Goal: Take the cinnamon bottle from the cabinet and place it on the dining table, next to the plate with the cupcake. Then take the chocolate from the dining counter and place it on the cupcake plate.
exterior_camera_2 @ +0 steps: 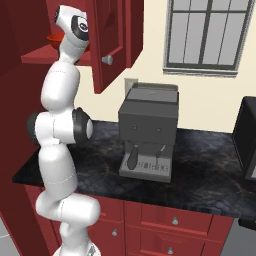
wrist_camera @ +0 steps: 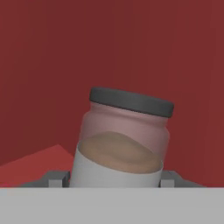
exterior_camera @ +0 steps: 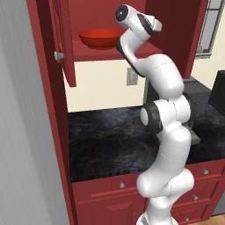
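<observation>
I see red cabinets [exterior_camera: 48, 88] over a dark marble countertop [exterior_camera_2: 200, 170], cream wall [exterior_camera_2: 200, 100], a grey-framed window [exterior_camera_2: 205, 35], and red drawers [exterior_camera_2: 175, 220] below.

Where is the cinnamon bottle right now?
In the hand view, the cinnamon bottle stands tilted inside the red cabinet, between the gripper fingertips.

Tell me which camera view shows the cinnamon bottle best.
The hand view: the clear cinnamon bottle with dark grey lid, brown powder and white label sits close up, between the fingers, against the red cabinet wall. In both base views the white arm reaching into the cabinet covers it.
</observation>
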